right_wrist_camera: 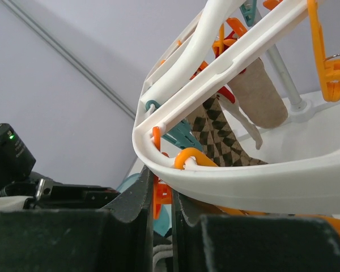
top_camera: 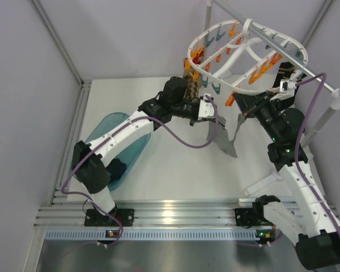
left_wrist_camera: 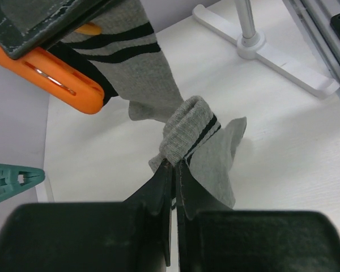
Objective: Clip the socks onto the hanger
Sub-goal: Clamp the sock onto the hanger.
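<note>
left arm (top_camera: 130,127) outstretched, end effector (left_wrist_camera: 173,165) pinching sock (left_wrist_camera: 190,127)

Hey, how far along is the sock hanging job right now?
Done: a zigzag sock and a beige sock already hang from the hanger. In hand: the left pincer is shut on the cuff of a grey striped sock, whose other end sits at an orange peg that the right pincer squeezes. Left: letting go of it, then what looks like a dark sock in the tub.
</note>
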Tool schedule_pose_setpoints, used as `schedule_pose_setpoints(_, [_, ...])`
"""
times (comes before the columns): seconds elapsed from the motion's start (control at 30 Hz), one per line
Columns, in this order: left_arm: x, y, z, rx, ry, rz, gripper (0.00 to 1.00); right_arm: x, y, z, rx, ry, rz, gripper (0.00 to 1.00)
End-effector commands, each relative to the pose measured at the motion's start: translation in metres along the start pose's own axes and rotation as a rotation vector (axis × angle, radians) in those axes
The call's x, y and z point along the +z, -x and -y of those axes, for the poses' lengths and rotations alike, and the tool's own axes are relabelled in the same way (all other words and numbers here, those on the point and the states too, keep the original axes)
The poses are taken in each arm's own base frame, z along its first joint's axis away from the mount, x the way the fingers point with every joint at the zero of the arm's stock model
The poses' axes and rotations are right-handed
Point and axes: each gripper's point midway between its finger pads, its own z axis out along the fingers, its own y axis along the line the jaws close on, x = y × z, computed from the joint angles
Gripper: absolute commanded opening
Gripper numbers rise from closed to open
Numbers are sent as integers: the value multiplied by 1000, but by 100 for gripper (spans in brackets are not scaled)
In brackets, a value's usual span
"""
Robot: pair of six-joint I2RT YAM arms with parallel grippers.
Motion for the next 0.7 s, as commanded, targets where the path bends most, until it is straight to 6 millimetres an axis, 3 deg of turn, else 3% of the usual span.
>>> schedule_pose_setpoints(0.0, [-2, 20, -24, 60, 56, 26, 0, 0, 2, -7, -9, 48, 9, 0])
schedule_pose_setpoints(0.67, [12, 24, -54, 112, 104, 44, 0, 0, -5, -6, -38, 60, -21, 0])
